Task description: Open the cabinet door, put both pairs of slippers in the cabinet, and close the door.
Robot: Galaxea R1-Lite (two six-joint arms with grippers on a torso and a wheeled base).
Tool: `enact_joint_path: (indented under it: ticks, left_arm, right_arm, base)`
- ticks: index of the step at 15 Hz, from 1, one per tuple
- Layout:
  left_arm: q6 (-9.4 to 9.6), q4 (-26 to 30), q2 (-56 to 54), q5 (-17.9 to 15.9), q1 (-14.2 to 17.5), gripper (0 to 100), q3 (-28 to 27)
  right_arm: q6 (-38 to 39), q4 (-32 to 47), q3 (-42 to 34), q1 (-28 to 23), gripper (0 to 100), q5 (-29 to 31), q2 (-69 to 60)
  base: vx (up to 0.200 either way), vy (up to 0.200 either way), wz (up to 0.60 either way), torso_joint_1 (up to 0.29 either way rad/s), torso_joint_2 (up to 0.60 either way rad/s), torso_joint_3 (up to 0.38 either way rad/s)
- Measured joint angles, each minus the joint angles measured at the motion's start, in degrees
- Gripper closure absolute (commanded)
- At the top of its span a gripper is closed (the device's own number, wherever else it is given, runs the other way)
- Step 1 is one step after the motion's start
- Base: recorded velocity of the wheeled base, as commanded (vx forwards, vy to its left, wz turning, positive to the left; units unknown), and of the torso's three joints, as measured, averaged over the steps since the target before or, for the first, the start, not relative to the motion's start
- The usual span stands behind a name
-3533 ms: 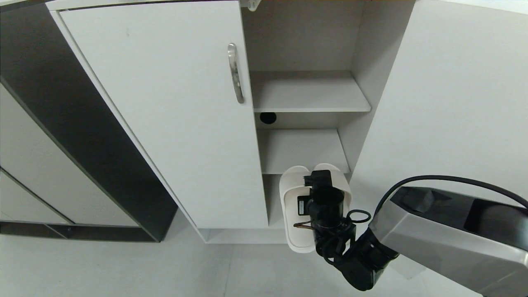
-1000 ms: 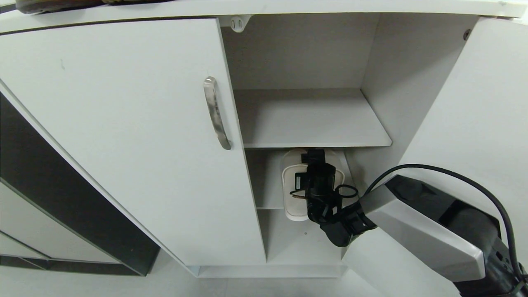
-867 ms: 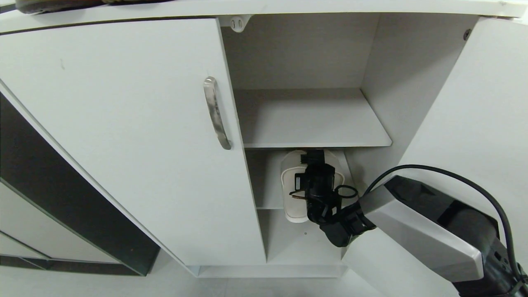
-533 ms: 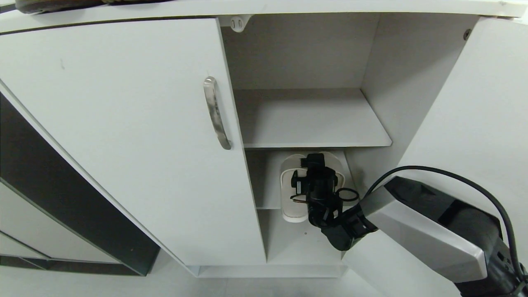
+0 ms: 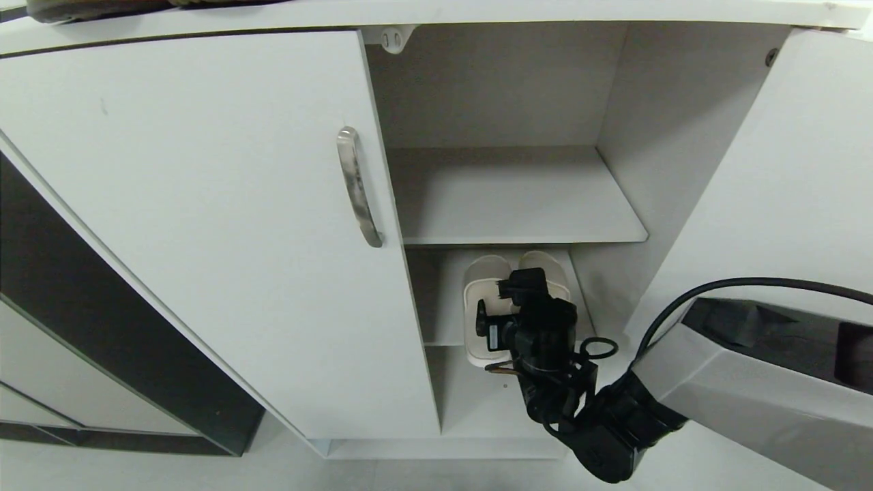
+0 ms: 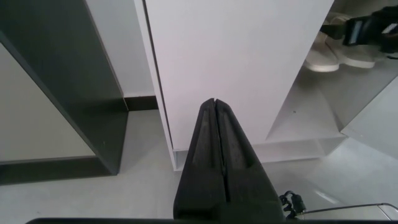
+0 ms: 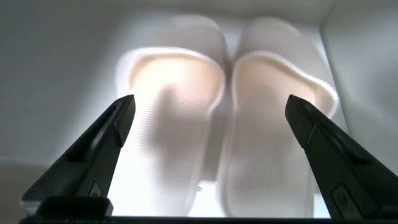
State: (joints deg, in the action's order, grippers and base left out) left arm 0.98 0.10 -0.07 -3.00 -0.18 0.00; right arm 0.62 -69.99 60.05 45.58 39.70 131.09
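Note:
A pair of cream slippers (image 5: 487,273) lies side by side on the middle shelf (image 5: 443,307) of the white cabinet, toes pointing inward. My right gripper (image 5: 511,294) is just in front of their heels, open and holding nothing. In the right wrist view the slippers (image 7: 217,106) lie beyond the right gripper (image 7: 210,102), whose two fingers stand wide apart. My left gripper (image 6: 214,104) is shut and empty, low in front of the closed left door (image 6: 236,56). From there the slippers (image 6: 339,55) show far off.
The right cabinet door (image 5: 784,191) stands open beside my right arm. The left door (image 5: 204,204) with its metal handle (image 5: 358,187) is closed. The upper shelf (image 5: 511,198) and bottom compartment (image 5: 491,402) are bare. A dark object (image 5: 89,8) lies on the cabinet top.
My right gripper has opened, let go of the slippers on the middle shelf and drawn back a little. The slippers stay put.

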Motion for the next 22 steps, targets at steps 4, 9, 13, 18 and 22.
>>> enact_joint_path:
  ticks: [4, 9, 13, 18, 22]
  left_arm:
    - [-0.02, 0.0, 0.0, 0.0, 0.0, 100, 0.0]
    - [-0.11, 0.0, 0.0, 0.0, 0.0, 100, 0.0]
    - [-0.29, 0.0, 0.0, 0.0, 0.0, 100, 0.0]
    - [-0.22, 0.0, 0.0, 0.0, 0.0, 100, 0.0]
    - [-0.2, 0.0, 0.0, 0.0, 0.0, 100, 0.0]
  right_arm:
    - [-0.4, -3.3, -4.0, 1.8, 0, 0.1, -1.2]
    - [-0.5, -3.3, -4.4, 1.5, 0, 0.3, -1.5]
    - [-0.3, -3.2, -4.9, 0.5, 0, 0.3, -1.7]
    - [-0.2, -3.2, -6.6, 0.5, 0, 0.1, -2.0]
    - [-0.3, -3.1, -8.6, 0.7, 0, -0.3, -3.2]
  base:
    - [-0.2, 0.0, 0.0, -0.001, 0.01, 0.001]
    - [-0.04, 0.0, 0.0, 0.0, 0.0, 0.0]
    - [0.0, 0.0, 0.0, 0.0, 0.0, 0.0]
    - [0.0, 0.0, 0.0, 0.001, 0.0, 0.03]
    - [0.0, 0.0, 0.0, 0.004, 0.0, 0.189]
